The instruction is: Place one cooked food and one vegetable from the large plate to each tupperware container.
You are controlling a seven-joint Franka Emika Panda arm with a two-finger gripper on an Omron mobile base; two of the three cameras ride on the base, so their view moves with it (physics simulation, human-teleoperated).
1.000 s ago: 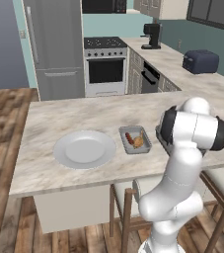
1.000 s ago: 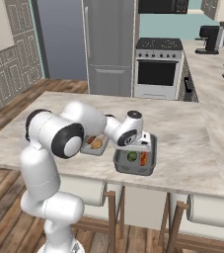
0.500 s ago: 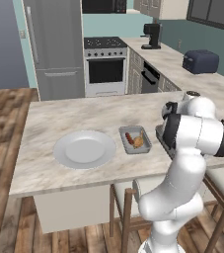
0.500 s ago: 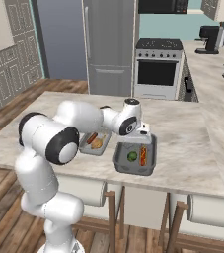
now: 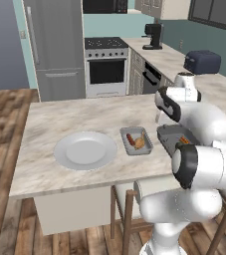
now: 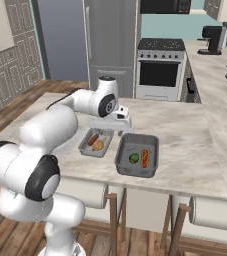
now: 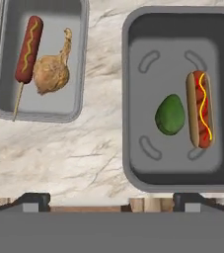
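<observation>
On the marble counter we see the wide round white-grey plate [image 5: 84, 151] bare. In the hand view, the light grey rectangular tray [image 7: 40, 62] holds a reddish-brown sausage on a stick [image 7: 26, 54], stick toward the view's bottom, touching a tan onion-like bulb [image 7: 51, 73]. The darker grey tray [image 7: 179, 99] holds a dark-green vegetable [image 7: 170, 114] beside a red-orange hot dog in a bun [image 7: 201, 109], lengthwise top to bottom. The gripper [image 7: 111, 201] hangs above, fingers spread wide, holding nothing.

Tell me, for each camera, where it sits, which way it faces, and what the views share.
Left base view: behind-left of the arm, facing the marble counter and round white plate; white arm lower right.
Right base view: behind-right, same counter; arm lower left.
Hand view: on the hand, looking down; open gripper.
Shared: light grey tray and dark grey tray.
</observation>
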